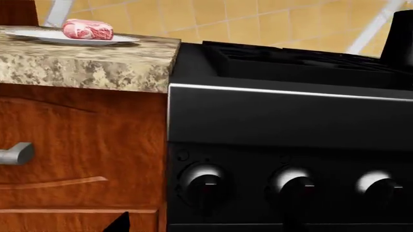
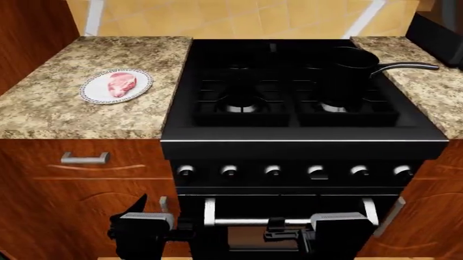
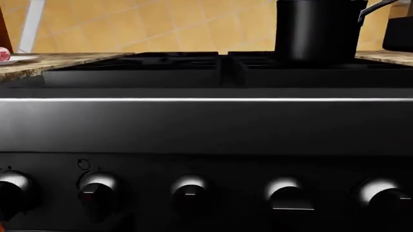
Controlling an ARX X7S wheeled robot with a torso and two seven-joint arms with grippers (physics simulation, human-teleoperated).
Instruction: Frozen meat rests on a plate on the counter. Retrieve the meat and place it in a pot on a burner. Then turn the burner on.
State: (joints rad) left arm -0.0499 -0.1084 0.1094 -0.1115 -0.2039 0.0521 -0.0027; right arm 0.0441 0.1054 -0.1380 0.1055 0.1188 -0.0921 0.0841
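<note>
Meat (image 2: 121,84) sits on plate (image 2: 116,85), plate on tabletop (image 2: 51,108) left of stove (image 2: 304,135). Pot (image 2: 347,73) stands on front right burner, handle pointing right. My left claw (image 2: 137,225) and right claw (image 2: 318,227) hang low before oven door; whether fingers are parted, cannot tell.

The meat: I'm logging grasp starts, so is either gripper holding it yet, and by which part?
Nothing is held. The meat lies untouched on the plate; the left gripper and right gripper hang low before the oven.
</note>
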